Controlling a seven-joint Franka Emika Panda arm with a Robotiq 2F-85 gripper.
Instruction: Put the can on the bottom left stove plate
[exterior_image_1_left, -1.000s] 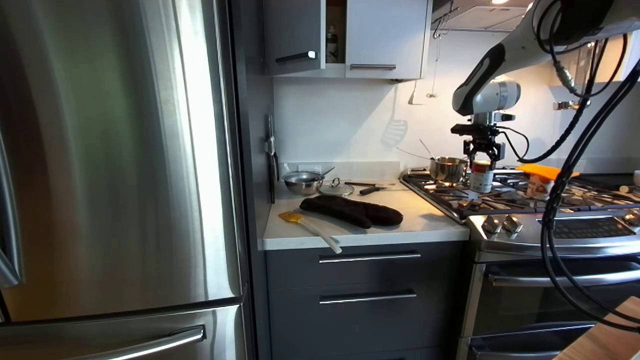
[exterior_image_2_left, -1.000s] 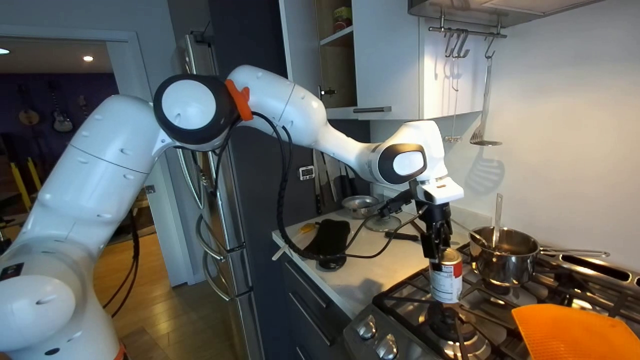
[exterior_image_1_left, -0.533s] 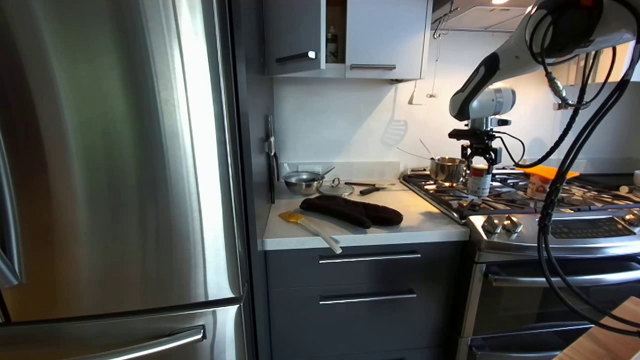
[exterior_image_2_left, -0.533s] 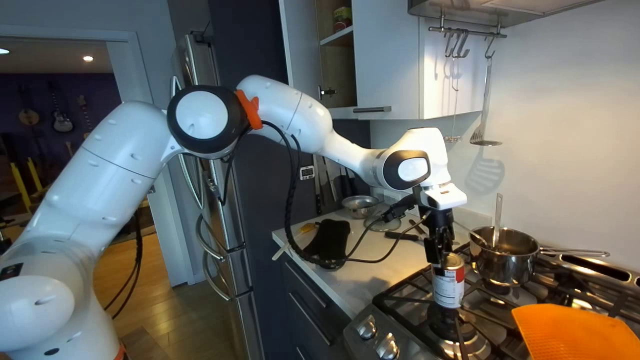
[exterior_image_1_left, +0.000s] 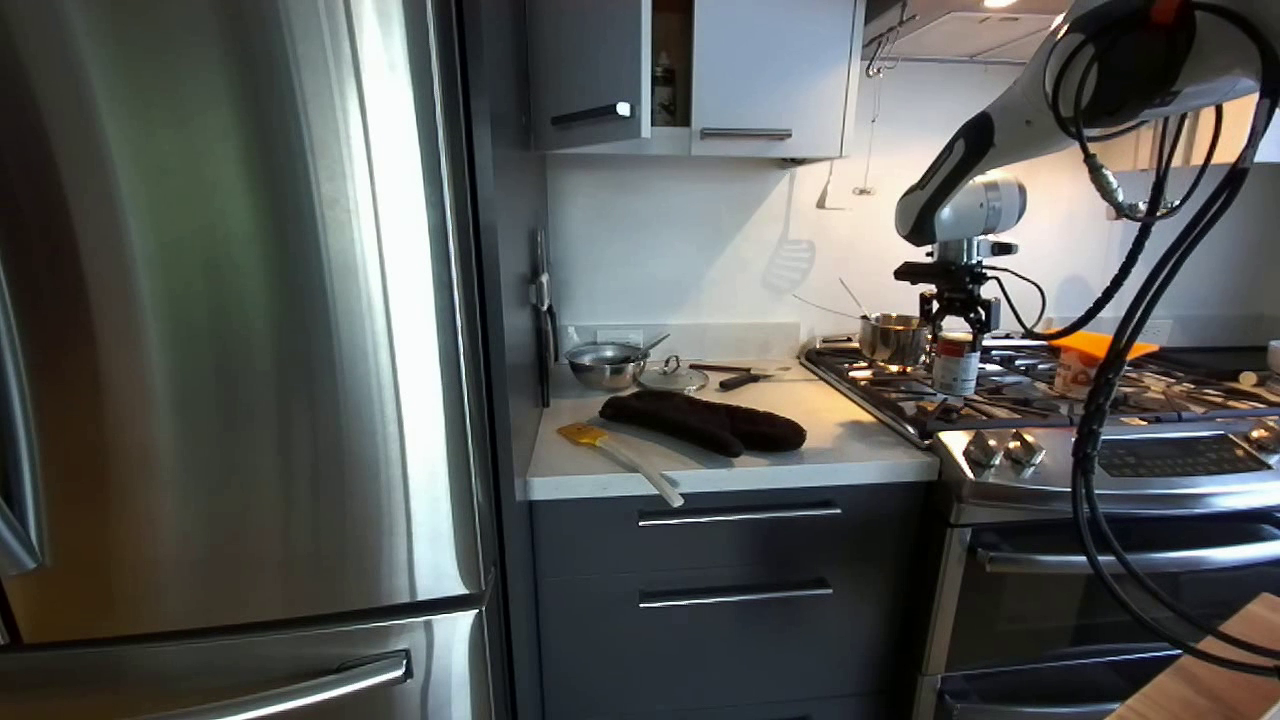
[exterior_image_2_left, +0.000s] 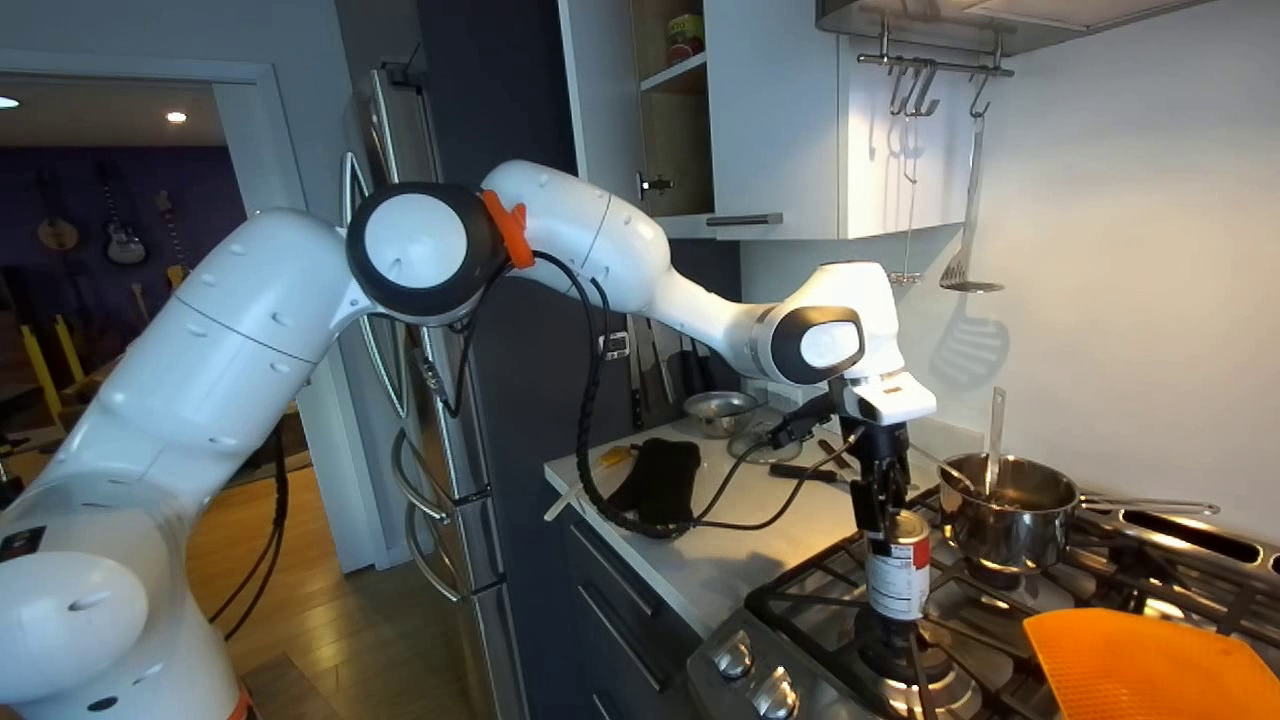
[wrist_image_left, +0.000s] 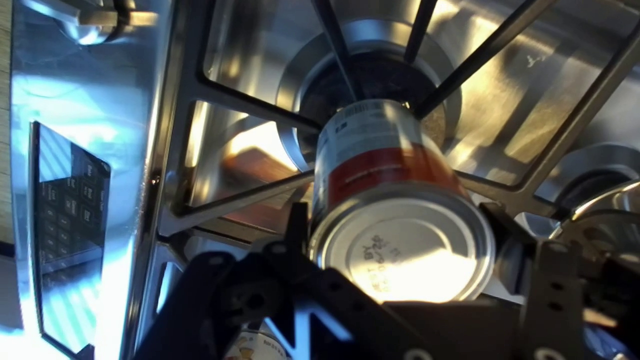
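The can (exterior_image_1_left: 956, 368), a small tin with a red and pale label, is upright between the fingers of my gripper (exterior_image_1_left: 957, 335). In an exterior view the gripper (exterior_image_2_left: 880, 525) is shut on the top part of the can (exterior_image_2_left: 898, 580). In the wrist view the fingers (wrist_image_left: 400, 225) flank the can's metal lid (wrist_image_left: 400, 240). The stove plate (wrist_image_left: 370, 75), a round burner under black grate bars, lies under the can; it also shows in an exterior view (exterior_image_2_left: 925, 685). I cannot tell whether the can's base touches the grate.
A shiny pot (exterior_image_2_left: 1010, 510) with utensils stands behind the can. An orange-topped container (exterior_image_1_left: 1080, 370) stands on the cooktop farther along. Stove knobs (exterior_image_2_left: 735, 655) line the front edge. Dark mitts (exterior_image_1_left: 700, 422), a brush (exterior_image_1_left: 620, 455) and a bowl (exterior_image_1_left: 605, 368) are on the counter.
My gripper has moved down with the can in it, bringing the can closer to the grate, with a slight sideways shift. The last half second shows only a small lowering.
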